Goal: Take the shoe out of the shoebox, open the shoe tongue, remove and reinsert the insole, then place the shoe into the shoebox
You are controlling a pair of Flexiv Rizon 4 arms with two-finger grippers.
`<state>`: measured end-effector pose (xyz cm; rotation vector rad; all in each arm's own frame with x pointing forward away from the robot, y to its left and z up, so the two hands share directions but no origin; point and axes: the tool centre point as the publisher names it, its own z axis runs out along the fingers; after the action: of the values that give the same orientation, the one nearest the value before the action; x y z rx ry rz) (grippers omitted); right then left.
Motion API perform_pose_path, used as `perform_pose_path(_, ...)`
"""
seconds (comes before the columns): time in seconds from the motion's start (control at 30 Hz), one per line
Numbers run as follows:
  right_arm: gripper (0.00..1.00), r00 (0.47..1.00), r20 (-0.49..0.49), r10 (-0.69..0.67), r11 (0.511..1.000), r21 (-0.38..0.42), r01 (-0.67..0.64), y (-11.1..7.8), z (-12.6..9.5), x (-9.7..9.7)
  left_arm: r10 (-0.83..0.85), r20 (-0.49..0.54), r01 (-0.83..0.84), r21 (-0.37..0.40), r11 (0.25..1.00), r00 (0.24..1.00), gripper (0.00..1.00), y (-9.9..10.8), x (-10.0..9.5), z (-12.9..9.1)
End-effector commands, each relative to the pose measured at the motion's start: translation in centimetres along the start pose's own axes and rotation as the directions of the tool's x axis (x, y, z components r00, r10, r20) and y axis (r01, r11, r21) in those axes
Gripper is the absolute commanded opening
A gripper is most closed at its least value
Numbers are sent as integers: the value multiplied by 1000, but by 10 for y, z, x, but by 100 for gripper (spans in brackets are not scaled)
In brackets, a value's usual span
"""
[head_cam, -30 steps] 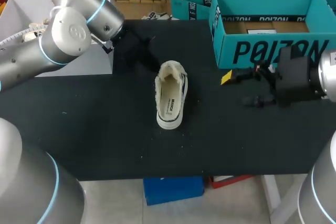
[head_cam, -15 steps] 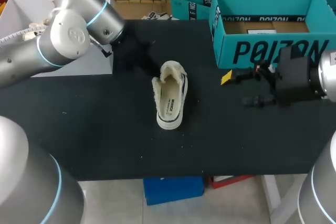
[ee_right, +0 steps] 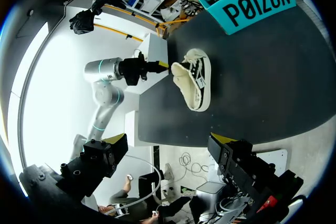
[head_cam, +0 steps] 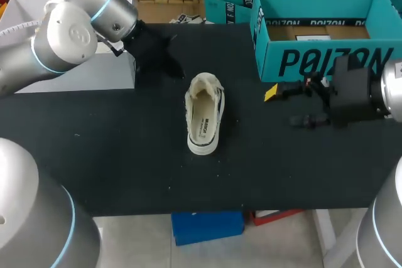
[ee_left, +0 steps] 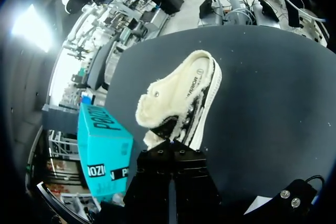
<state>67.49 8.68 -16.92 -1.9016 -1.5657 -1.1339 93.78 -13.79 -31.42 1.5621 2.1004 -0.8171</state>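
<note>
on the black table (head_cam: 113, 155) the shoe (head_cam: 205, 117) stands on its sole just ahead of the left gripper (ee_left: 170, 153), fingers pressed together, empty. the right gripper (ee_right: 167, 145) gapes wide, empty, beside the shoebox (head_cam: 314, 61).

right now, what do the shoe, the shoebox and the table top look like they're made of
Shoe: fuzzy cream fleece-like lining, with a smooth white sole rim that looks like rubber. Shoebox: likely teal printed cardboard, since plain brown board shows inside. Table top: matte black with no glare, perhaps a mat or cloth; I cannot tell which.
</note>
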Motion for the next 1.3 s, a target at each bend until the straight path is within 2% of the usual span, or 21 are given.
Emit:
perform_pose_path(0.03,100,1000,0,0,1000,0,0,0,1,0,7,-2,-7,13,1000,1000,0,5,-14,17)
perform_pose_path(0.17,100,1000,0,0,1000,0,0,0,1,0,19,4,-19,33,999,1000,0,5,-23,28)
perform_pose_path(0.33,100,1000,0,0,1000,0,0,0,1,0,26,5,-26,51,998,1000,0,-4,-24,36)
perform_pose_path(0.5,100,1000,0,0,1000,0,0,0,1,0,21,0,-21,56,998,1000,0,-7,-14,35)
perform_pose_path(0.77,100,1000,0,0,1000,0,0,0,1,0,14,-23,-12,79,997,1000,0,-24,2,41)
perform_pose_path(1.3,100,1000,0,0,1000,0,0,0,1,0,48,-98,-38,100,994,994,0,-37,7,60)
